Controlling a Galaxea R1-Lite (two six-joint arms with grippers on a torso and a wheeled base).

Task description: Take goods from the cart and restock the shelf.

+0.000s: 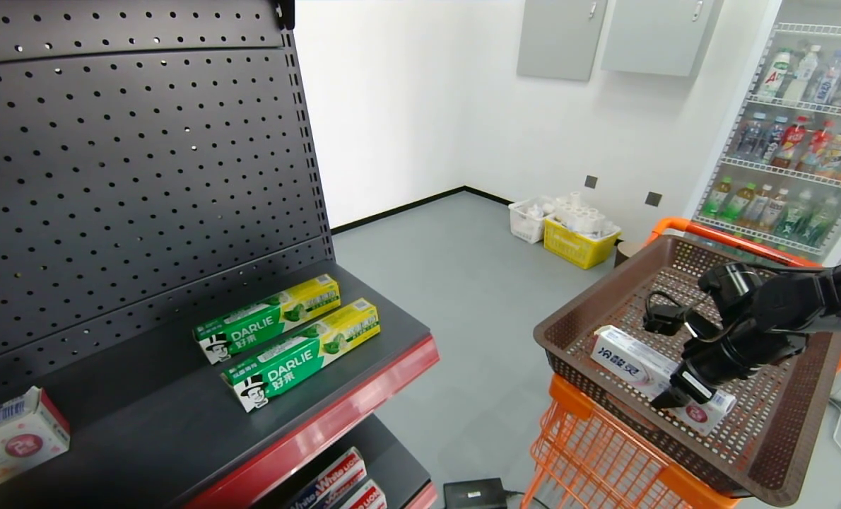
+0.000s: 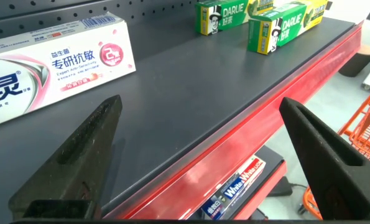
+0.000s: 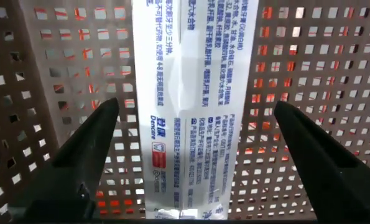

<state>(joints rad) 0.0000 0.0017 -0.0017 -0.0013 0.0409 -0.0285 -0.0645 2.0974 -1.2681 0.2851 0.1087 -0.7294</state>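
Holding right jaws spread over white cardboard toothpaste box (image 1: 629,360) (image 3: 194,106), blue-lettered, lying flat in brown perforated plastic basket (image 1: 781,438) atop orange wire cart (image 1: 590,438). Hovering left jaws open above black metal shelf (image 1: 145,417) (image 2: 191,106).

You have bright, even indoor light with only soft shadows, a glossy sheen along the red shelf edge (image 2: 234,152), and upright lines leaning toward the head view's borders.
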